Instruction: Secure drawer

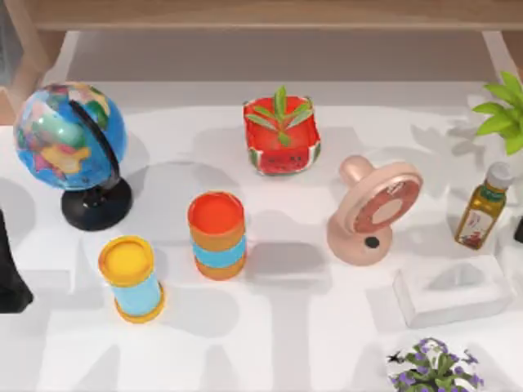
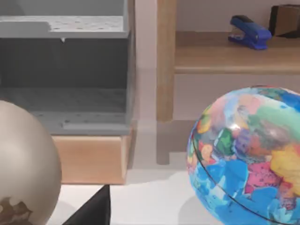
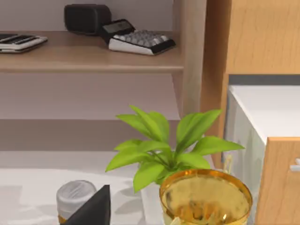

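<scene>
The left arm (image 1: 10, 276) is being held at the table's left edge, and only a dark tip of the left gripper (image 2: 92, 212) is being shown by its wrist camera, so whether it is open or shut cannot be told; nothing is being seen in its hold. Beyond the right gripper and the table edge, the drawer (image 2: 89, 160) is being presented as a pale wooden front with a white inside behind it, and it is being judged as pulled out. A beige sphere (image 2: 23, 164) is lying close on one side of the left gripper and the globe (image 2: 248, 159) close on the other. The drawer is being judged rigid, fairly light and free-sliding, so a flat push on the middle of the wooden front is being favoured over any grasp, lest it skew. The right gripper (image 3: 92, 210) is being kept at the table's right edge, its opening likewise not to be told, with a potted plant (image 3: 164, 145) just ahead and a wooden panel (image 3: 281, 183) beyond.
</scene>
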`<state>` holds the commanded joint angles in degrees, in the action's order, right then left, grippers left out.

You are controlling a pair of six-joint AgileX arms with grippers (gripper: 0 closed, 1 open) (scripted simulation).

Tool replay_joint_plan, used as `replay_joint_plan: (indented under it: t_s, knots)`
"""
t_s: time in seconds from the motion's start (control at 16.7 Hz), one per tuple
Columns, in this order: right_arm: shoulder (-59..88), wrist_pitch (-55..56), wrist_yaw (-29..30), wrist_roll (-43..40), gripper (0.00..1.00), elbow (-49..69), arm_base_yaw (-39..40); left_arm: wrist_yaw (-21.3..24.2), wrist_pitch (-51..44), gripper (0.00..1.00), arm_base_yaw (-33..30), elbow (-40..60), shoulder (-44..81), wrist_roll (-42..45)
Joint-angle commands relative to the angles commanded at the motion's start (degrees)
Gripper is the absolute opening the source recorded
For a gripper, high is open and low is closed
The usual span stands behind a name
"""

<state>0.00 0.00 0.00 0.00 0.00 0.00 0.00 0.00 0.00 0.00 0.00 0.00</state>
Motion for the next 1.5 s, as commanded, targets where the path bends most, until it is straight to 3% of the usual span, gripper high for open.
replay_joint_plan:
  t_s: [0.36, 1.14, 1.5]
  knots:
    - [6.36, 3.82, -4.07, 0.17, 1.00, 4.37, -3.78, 0.00, 0.00, 1.00, 0.00, 0.00, 0.00, 0.00]
    - [58.51, 27.24, -30.61, 1.09, 1.00, 31.58, -30.33, 0.00, 0.00, 1.00, 0.00, 0.00, 0.00, 0.00]
    - [65.54, 30.63, -33.83, 1.01, 1.00, 35.48, -34.37, 0.00, 0.00, 1.00, 0.00, 0.00, 0.00, 0.00]
